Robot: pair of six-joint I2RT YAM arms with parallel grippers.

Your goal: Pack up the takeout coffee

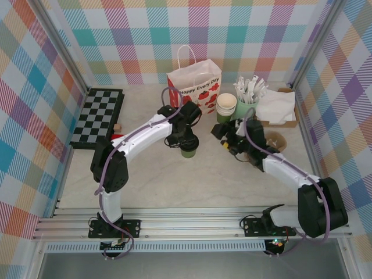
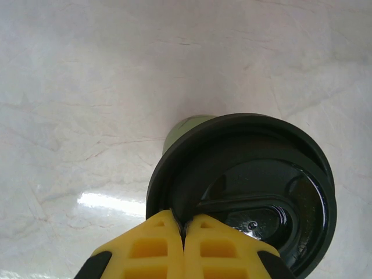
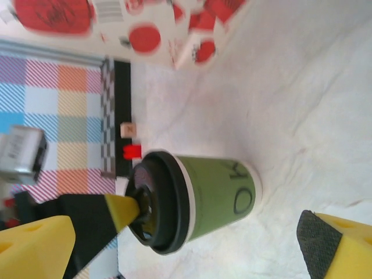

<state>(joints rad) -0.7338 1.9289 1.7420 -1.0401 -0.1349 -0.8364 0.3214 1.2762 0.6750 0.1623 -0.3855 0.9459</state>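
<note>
Your coffee (image 1: 188, 152) is directly under the left claw (image 1: 185, 143), which is shut on nothing, its tips against the lid. In the left wrist view the two yellow fingertips (image 2: 157, 247) meet on the near rim of the black lid (image 2: 256, 186), with the green cup wall showing beyond it. The base rests on the worktop (image 1: 174, 186). Your right claw (image 1: 224, 138) is released, close beside the coffee but not touching. Its wrist view shows the cup (image 3: 209, 195) side-on between the spread fingers (image 3: 35, 247). Just beyond the left claw stands the red-printed bag (image 1: 195, 87). The stacked cups (image 1: 226, 104) are just past the right claw, and the chessboard (image 1: 97, 116) lies well off the left claw's outer side.
</note>
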